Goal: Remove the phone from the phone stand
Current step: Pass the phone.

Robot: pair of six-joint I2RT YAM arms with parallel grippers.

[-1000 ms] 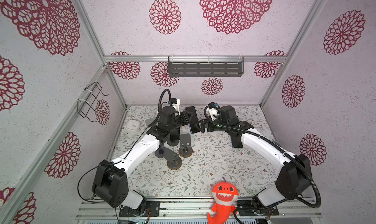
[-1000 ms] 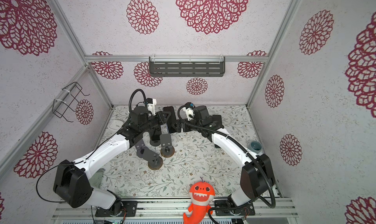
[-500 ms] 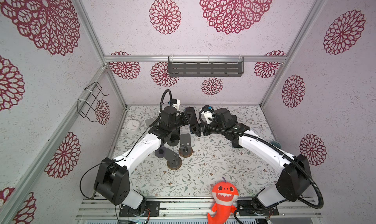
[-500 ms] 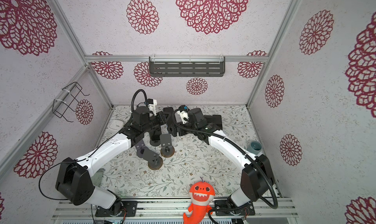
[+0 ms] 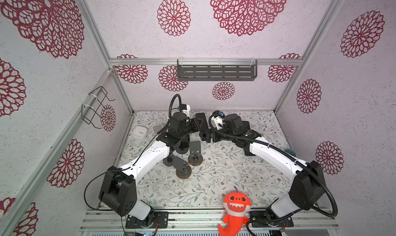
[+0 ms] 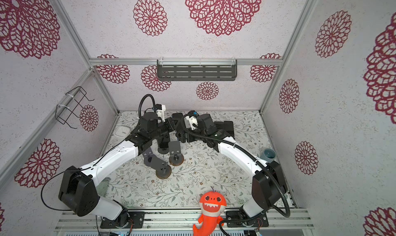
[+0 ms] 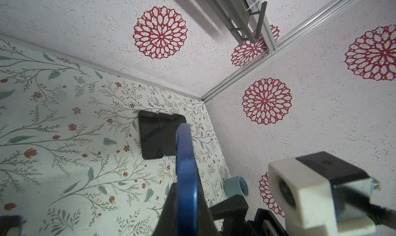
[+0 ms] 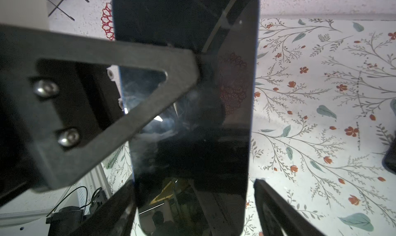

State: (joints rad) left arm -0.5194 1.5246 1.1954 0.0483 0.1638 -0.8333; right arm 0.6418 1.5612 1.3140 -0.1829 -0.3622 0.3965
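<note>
The phone [image 8: 203, 149] is a slim slab with a glossy black screen, smudged and mirroring the red wall rosettes. Its blue frame shows edge-on in the left wrist view [image 7: 185, 160]. It is off every stand, held up in the air over the far middle of the desk [image 5: 214, 181], between the two wrists in both top views (screen turned toward the right arm's camera).

The left hand [image 5: 195, 125] is clenched on the phone. One of its fingers presses flat across the screen, and dark fingers flank the blue edge in its own wrist view. The right hand [image 8: 192, 184] is spread, its two fingers standing on either side of the phone's end nearest its camera. A sliver of desk shows between one finger and the phone's edge; whether the other finger touches I cannot tell.

Counted:
- One phone is in the air.
- At least three more dark phones [image 7: 150, 136] lie flat on the desk toward the far right corner, some side by side and touching, one nearer the front and partly hidden by the right arm.
- Two phone stands [image 5: 195, 148] with round wooden bases sit near each other by the left arm, both bare.
- Darker stand parts beside them are half hidden by that arm, so I cannot count them.
- One blue-grey cup [image 6: 267, 155] sits by the right arm.
- One orange shark toy [image 5: 235, 205] is at the near edge.
- One white square object [image 5: 139, 131] lies at the far left.
</note>
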